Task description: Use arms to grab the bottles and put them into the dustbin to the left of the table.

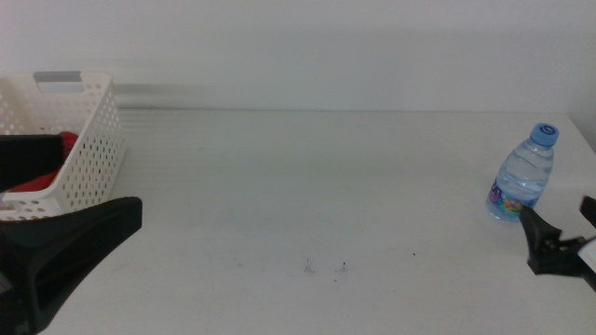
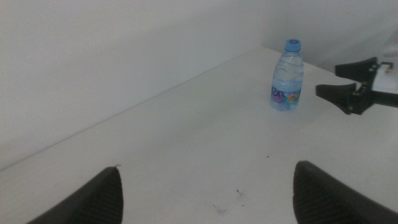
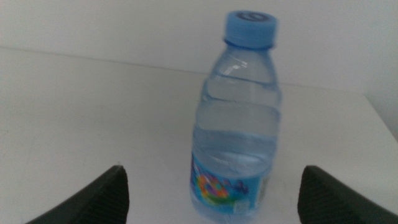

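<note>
A small clear water bottle (image 1: 523, 175) with a blue cap stands upright near the table's (image 1: 307, 186) right edge. My right gripper (image 1: 557, 212) is open just in front of it, not touching. In the right wrist view the bottle (image 3: 236, 124) fills the space ahead of the spread jaws. The white perforated dustbin (image 1: 93, 140) sits at the far left, with something red (image 1: 67, 141) inside, partly hidden. My left gripper (image 2: 207, 169) is open and holds nothing. One of its dark fingers (image 1: 88, 233) shows low beside the dustbin.
From the left wrist view the bottle (image 2: 286, 78) and the right gripper (image 2: 328, 79) appear far across the white table. A few tiny dark specks (image 1: 326, 268) mark the tabletop near the front. A white wall runs behind the table.
</note>
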Action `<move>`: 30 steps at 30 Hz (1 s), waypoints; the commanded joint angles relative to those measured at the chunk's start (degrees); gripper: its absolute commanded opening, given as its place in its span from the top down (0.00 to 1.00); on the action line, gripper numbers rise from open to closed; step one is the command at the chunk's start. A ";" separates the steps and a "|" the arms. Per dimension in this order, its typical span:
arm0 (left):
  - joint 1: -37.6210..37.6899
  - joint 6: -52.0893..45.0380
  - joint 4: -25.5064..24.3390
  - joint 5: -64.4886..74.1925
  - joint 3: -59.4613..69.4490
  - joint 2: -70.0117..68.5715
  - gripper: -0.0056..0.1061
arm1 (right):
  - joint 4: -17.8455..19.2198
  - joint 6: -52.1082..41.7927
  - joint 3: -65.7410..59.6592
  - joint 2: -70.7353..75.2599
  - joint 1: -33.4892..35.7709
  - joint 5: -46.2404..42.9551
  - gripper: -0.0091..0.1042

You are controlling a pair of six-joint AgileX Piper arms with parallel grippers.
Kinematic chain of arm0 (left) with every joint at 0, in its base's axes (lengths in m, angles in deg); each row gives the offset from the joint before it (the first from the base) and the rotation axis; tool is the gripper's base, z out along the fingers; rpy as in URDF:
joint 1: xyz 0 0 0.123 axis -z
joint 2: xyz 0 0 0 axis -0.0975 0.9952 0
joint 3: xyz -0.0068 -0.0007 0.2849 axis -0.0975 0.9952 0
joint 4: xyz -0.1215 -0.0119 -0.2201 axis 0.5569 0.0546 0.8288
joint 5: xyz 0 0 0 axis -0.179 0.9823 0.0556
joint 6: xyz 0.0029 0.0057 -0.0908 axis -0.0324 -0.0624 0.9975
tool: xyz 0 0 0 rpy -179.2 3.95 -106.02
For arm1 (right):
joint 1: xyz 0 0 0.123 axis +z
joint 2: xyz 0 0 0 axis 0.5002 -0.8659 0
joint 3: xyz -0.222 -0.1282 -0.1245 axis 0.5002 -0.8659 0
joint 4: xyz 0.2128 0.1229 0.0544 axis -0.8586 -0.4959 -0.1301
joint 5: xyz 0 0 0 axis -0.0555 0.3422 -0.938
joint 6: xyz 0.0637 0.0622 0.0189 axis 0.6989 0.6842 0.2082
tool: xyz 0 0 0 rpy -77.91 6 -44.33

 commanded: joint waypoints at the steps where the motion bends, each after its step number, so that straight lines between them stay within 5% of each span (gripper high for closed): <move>1: 0.12 0.25 0.19 -0.80 0.08 -0.19 0.11 | 1.36 -1.17 2.30 -2.16 -0.49 -0.85 0.10; 30: 0.12 0.40 0.19 -0.80 0.08 -0.19 0.11 | -1.86 -1.99 24.16 -24.37 -0.49 0.71 0.10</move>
